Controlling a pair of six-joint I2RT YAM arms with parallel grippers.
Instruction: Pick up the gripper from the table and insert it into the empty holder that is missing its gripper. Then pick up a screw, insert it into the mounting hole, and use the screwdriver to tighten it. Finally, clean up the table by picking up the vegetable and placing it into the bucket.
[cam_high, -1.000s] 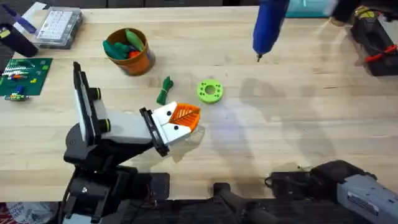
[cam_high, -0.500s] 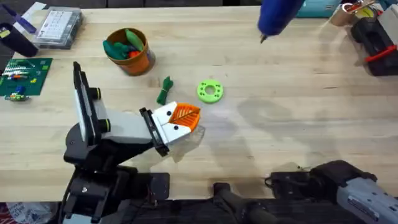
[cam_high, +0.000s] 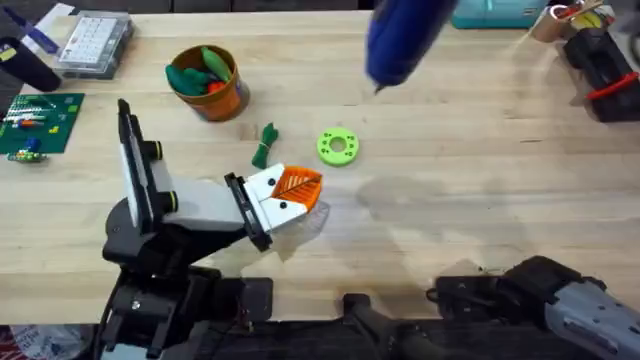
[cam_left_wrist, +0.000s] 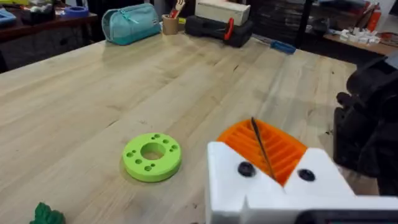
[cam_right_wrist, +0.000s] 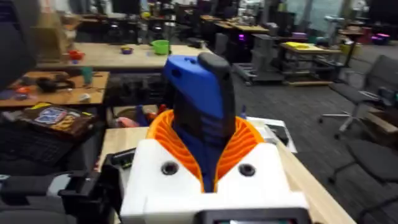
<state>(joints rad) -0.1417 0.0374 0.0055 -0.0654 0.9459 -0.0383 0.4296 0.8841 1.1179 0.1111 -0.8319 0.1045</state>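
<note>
My left gripper (cam_high: 300, 187) lies low over the table's middle, shut, with nothing between its fingers. Its white holder (cam_high: 266, 193) carries the orange ribbed gripper (cam_high: 292, 182). In the left wrist view the holder (cam_left_wrist: 273, 186) shows two dark spots, and the orange gripper (cam_left_wrist: 283, 149) has a thin dark seam down it. The blue screwdriver (cam_high: 400, 40) hangs high over the far table with its bit pointing down. My right gripper (cam_right_wrist: 205, 127) is shut on the screwdriver (cam_right_wrist: 199, 87). The dark-green vegetable (cam_high: 265, 145) lies between the bucket (cam_high: 226, 100) and the holder.
A lime-green ring (cam_high: 337, 146) lies right of the vegetable. The bucket holds green and red toys. A clear parts box (cam_high: 95, 42) and a green circuit board (cam_high: 35, 122) sit at the far left. A black case (cam_high: 600, 60) is at the far right.
The screwdriver has swung left over the far side of the table and shows larger and more blurred. The left arm, vegetable, ring and bucket have not moved.
</note>
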